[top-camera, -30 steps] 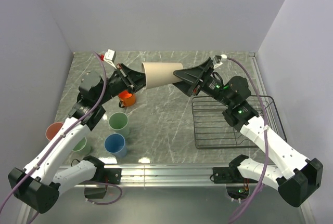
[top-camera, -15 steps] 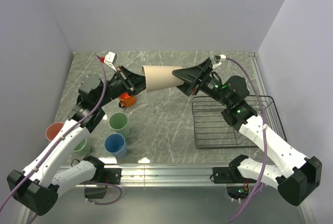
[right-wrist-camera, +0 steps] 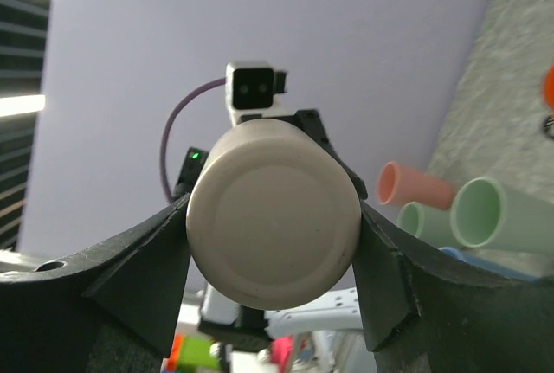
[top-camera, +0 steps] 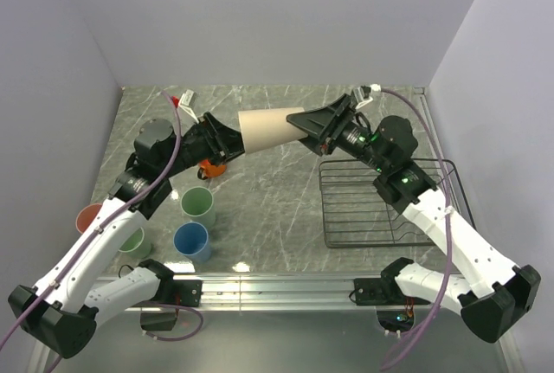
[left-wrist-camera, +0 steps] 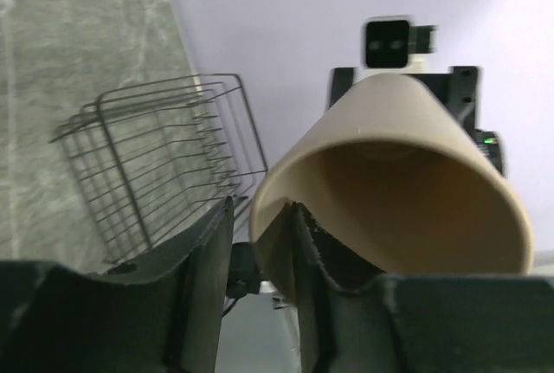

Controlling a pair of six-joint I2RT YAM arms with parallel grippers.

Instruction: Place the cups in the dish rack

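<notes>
- Above the back middle of the surface [top-camera: 277, 204], the beige cup [top-camera: 268, 129] hangs in the air on its side, touching nothing below it. Its mouth points toward the left edge and its base toward the right edge.
- The right hand [top-camera: 305, 122] is clenched on the base end of the beige cup. In the right wrist view its two fingers [right-wrist-camera: 147, 260] press against opposite sides of the round base.
- The left hand [top-camera: 232, 144] is at the cup's mouth and straddles the rim wall, with one finger inside and one outside. In the left wrist view a gap shows between the outer finger [left-wrist-camera: 212, 252] and the wall, so this hand looks released rather than gripping.
- The dish rack [top-camera: 381, 209] sits at the right edge of the surface, below the right arm, with no cup in it.
- The orange mug [top-camera: 210, 167] stands on the left half, just below the left hand and partly hidden by it.
- A pale green cup [top-camera: 197, 204] and the blue cup [top-camera: 191, 240] stand upright near the front left, close together.
- The salmon-pink cup [top-camera: 90, 217] and a second pale green cup [top-camera: 132, 243] stand by the left edge, partly behind the left arm.
</notes>
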